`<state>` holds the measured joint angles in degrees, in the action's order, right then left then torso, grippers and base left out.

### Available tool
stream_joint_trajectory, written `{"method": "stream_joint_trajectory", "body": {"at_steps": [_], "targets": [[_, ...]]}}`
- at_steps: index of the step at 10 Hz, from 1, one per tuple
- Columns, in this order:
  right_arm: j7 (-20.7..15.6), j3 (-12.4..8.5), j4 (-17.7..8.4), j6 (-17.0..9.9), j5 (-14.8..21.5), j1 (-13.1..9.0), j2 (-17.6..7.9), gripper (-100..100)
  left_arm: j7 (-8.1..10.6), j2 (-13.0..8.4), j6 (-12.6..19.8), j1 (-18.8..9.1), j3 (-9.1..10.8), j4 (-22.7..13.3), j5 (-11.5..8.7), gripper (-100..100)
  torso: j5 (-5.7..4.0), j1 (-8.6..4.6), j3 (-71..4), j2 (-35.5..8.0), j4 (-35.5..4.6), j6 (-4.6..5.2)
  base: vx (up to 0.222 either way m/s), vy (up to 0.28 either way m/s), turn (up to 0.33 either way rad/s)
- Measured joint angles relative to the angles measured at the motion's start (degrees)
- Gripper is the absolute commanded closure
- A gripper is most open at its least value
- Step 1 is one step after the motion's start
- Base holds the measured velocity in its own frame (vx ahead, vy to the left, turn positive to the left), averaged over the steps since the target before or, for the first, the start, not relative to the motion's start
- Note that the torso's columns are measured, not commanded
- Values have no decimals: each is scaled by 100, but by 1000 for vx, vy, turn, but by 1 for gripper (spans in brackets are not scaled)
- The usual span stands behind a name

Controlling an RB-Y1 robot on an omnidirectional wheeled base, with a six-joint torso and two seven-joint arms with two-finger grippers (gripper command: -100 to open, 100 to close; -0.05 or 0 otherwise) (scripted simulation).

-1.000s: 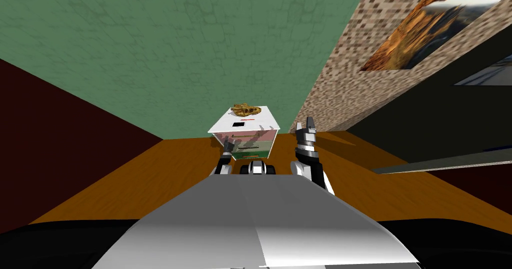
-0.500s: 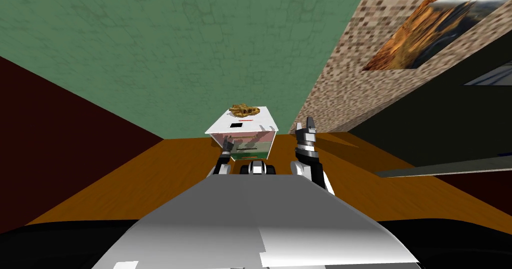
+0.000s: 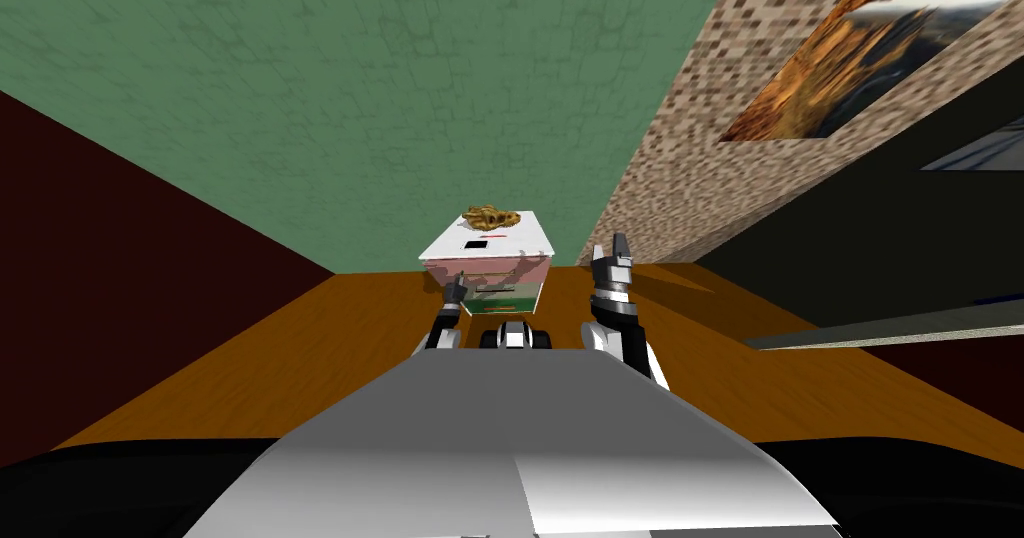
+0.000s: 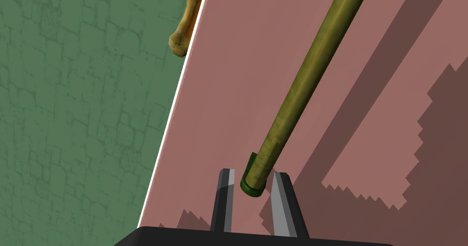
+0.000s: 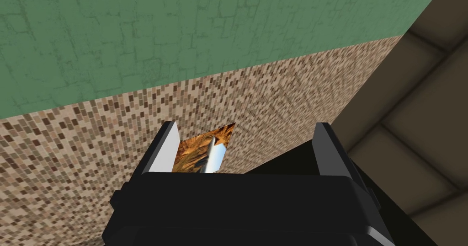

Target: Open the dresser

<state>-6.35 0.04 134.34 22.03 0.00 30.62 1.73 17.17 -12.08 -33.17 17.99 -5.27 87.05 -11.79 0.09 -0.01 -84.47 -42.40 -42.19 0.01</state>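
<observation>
A small dresser [image 3: 487, 262] with a white top and pink, grey and green drawer fronts stands against the green wall, straight ahead of me. My left gripper [image 3: 459, 284] is at the top drawer's front. In the left wrist view its fingers [image 4: 226, 193] stand narrow on either side of the end of an olive bar handle [image 4: 301, 78], which runs across the pink drawer front [image 4: 228, 97]. This left gripper [image 4: 252, 172] is partly closed around the handle's end. My right gripper [image 3: 610, 252] is raised to the right of the dresser, open and empty [image 5: 247, 147].
A golden ornament [image 3: 490, 218] lies on the dresser's top, and its edge shows past the drawer front [image 4: 183, 37]. A speckled tile wall [image 3: 680, 152] rises to the right, a dark red wall [image 3: 120, 292] to the left. Orange wood floor [image 3: 300, 362] surrounds the dresser.
My left gripper's fingers have drawn together from wide open around the handle's end. The head view has wobbled slightly; the right arm has stayed where it was.
</observation>
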Motion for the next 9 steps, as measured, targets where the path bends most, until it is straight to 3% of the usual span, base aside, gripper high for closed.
{"method": "stream_joint_trajectory", "body": {"at_steps": [9], "targets": [[0, 0, 0, 0, 0, 1, 0, 0, 80, -157, 30, 358, -102, 320, -4, 100, -1, -8, -9, 15, 2, 11, -163, -13, 25]]}}
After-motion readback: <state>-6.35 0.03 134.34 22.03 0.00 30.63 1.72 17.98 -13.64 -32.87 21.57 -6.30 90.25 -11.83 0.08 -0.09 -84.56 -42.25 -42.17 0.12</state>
